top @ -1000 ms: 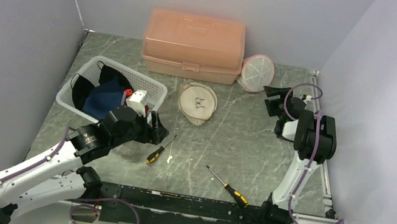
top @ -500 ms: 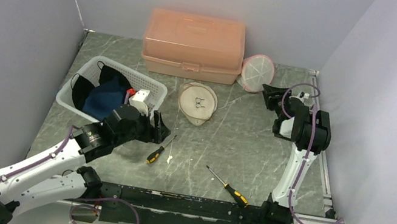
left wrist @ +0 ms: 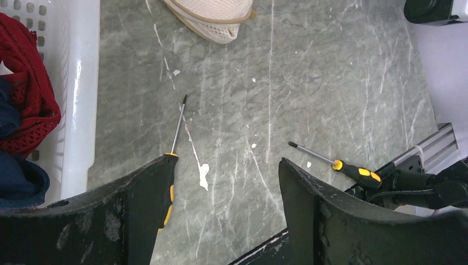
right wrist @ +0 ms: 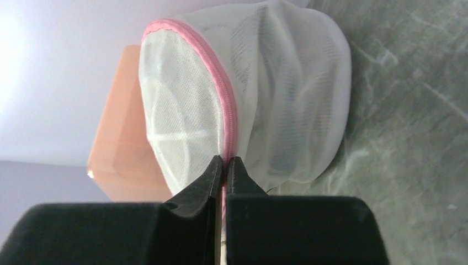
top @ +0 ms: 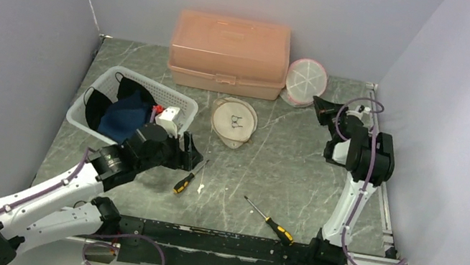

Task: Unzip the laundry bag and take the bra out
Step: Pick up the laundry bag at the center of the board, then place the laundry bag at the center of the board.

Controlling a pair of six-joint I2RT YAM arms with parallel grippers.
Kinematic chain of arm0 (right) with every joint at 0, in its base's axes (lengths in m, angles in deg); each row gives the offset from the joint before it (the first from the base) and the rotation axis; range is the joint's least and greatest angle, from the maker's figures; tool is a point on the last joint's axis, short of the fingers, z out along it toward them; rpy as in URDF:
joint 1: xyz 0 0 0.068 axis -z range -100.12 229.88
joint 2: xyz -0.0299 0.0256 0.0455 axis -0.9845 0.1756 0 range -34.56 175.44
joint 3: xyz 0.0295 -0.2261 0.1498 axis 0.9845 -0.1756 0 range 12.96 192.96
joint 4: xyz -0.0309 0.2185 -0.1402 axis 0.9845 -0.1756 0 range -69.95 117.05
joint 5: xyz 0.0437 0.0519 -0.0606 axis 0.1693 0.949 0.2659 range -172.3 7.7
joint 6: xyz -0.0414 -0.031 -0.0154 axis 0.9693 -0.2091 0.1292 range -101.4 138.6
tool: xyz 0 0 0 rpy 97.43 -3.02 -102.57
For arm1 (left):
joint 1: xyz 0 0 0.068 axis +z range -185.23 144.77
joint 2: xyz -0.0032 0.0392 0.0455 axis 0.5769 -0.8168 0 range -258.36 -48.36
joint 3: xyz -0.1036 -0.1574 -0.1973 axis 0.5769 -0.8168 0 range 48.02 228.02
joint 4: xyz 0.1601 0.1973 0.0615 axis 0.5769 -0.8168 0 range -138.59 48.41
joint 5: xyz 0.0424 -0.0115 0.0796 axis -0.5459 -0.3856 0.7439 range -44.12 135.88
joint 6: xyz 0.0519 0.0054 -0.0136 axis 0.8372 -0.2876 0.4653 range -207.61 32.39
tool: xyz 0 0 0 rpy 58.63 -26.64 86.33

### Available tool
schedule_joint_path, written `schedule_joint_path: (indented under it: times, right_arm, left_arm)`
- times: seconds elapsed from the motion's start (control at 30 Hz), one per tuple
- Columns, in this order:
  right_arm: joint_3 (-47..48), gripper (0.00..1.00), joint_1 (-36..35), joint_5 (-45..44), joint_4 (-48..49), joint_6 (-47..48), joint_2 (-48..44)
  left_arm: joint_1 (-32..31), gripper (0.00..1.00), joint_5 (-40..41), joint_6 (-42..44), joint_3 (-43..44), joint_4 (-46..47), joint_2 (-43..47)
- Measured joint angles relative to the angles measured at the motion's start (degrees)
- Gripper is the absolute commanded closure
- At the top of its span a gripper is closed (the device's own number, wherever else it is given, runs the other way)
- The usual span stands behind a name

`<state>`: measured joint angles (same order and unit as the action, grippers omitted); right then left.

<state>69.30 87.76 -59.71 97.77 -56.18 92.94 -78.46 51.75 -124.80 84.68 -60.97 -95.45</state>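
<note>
Top external view is showing the laundry bag (top: 307, 81) leaning against the salmon box (top: 229, 53) at the table's far side, tipping more upright than a second ago. The right gripper (right wrist: 225, 160), gaping a second ago, is now pinching the bag's pink zipper seam (right wrist: 221, 99), so unzipping is probably beginning. The left gripper (left wrist: 227, 163) is hovering spread wide above a screwdriver (left wrist: 177, 124), holding nothing.
</note>
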Motion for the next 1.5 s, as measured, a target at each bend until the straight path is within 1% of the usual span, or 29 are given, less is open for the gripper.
schedule_joint_path:
  times: [0.17,0.23,0.33,0.5,0.57,0.6,0.7,0.8,0.9,1.07,1.23,1.37,1.5]
  right_arm:
    - [-5.33,1.0,-0.2,-1.01,-0.98,2.14,-7.82]
    - [-7.54,1.0,-0.46,-2.05,-3.1,4.2,-13.64]
    - [-9.46,1.0,-1.31,-4.55,-9.01,7.89,-24.63]
    - [-9.68,1.0,-3.63,-11.41,-24.72,16.92,-45.55]
    - [-9.22,1.0,-4.85,-14.36,-30.45,20.31,-52.5]
    - [-8.33,1.0,-6.32,-16.57,-34.91,22.56,-56.85]
    - [-5.79,1.0,-11.52,-19.98,-44.28,27.41,-65.85]
    - [-3.5,1.0,-16.87,-21.09,-52.96,30.95,-73.29]
    - [-2.25,1.0,-20.44,-18.43,-61.79,33.46,-79.23]
    - [-1.22,1.0,-24.02,-6.69,-72.13,37.09,-81.61]
    - [-3.69,1.0,-30.16,6.51,-78.05,40.5,-78.97]
    - [-6.82,1.0,-34.25,13.14,-78.25,41.66,-75.45]
    - [-10.43,1.0,-37.18,16.83,-72.89,40.09,-73.05]
  left_arm:
    - [0.0,0.24,-0.02,-0.7,0.0,-0.42,2.19]
    - [0.0,0.24,0.0,-1.49,0.0,-0.85,3.06]
    - [0.0,0.25,0.0,-2.38,0.0,-1.86,3.78]
    - [0.0,0.26,0.09,-3.04,0.35,-4.42,4.44]
    - [0.0,0.26,0.13,-3.13,0.94,-5.4,4.76]
    - [0.0,0.25,0.2,-3.13,1.29,-5.53,5.03]
    - [0.0,0.25,0.68,-2.95,2.49,-5.7,5.42]
    - [0.0,0.24,2.05,-2.47,4.42,-5.84,5.33]
    - [0.02,0.23,3.43,-1.25,6.75,-5.9,4.79]
    - [0.02,0.22,4.11,2.6,9.9,-5.88,3.85]
    - [0.0,0.21,3.78,7.26,10.08,-5.6,5.92]
    - [0.0,0.21,0.92,9.73,10.03,-4.74,8.92]
    - [0.0,0.2,-1.99,10.32,8.96,-3.13,10.58]
